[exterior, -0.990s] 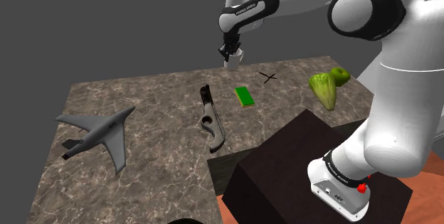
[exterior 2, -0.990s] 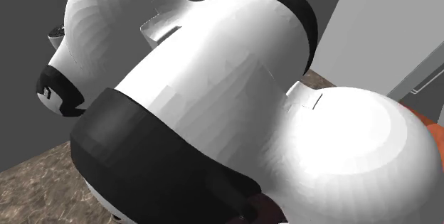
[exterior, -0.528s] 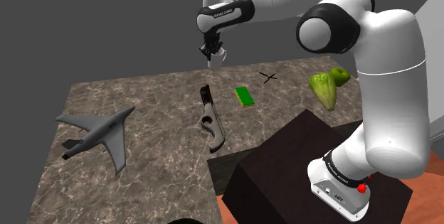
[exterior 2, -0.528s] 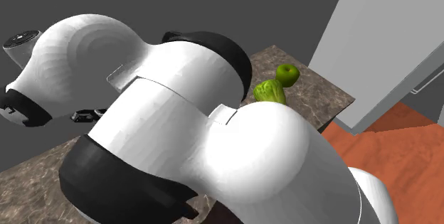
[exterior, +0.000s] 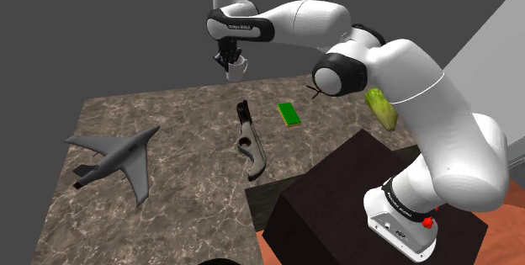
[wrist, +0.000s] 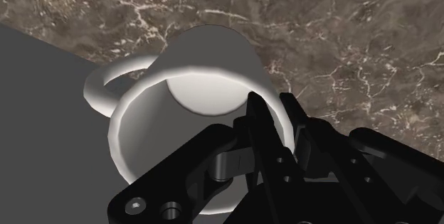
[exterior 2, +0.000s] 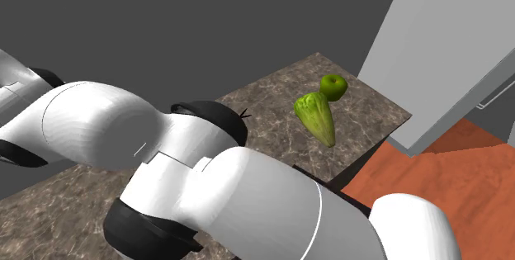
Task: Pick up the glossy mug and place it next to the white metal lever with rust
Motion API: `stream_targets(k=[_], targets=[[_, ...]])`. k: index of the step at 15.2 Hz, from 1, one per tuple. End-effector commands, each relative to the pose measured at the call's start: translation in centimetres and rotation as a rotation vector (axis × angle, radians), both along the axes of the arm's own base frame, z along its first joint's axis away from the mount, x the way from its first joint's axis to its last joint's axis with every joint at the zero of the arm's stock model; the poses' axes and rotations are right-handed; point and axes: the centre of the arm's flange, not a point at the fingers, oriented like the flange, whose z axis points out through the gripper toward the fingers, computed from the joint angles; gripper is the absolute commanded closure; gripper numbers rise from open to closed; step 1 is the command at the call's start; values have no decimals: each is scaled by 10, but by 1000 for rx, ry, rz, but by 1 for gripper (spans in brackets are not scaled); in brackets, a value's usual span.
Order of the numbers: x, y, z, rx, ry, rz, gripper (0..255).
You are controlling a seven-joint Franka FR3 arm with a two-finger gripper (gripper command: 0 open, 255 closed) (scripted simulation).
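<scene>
Wrist view: pincer [wrist: 271,103] grips white mug [wrist: 206,62] by rim; mug empty, over table [wrist: 349,30].

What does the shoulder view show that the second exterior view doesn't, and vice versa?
The shoulder view adds the gripper shut on the white mug above the table's far edge, the dark lever, a grey toy plane and a green card. The second exterior view adds a green apple. Both share the marble table, the leafy green vegetable and the white arm.
</scene>
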Motion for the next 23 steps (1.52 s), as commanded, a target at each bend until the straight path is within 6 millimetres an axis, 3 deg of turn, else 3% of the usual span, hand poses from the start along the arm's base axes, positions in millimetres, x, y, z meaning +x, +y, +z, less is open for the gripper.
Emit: stream_targets(k=[1,18,23], targets=[[3,2,-6,0,0,0,255],[3,2,-98,0,0,0,255],[3,2,-98,0,0,0,255]])
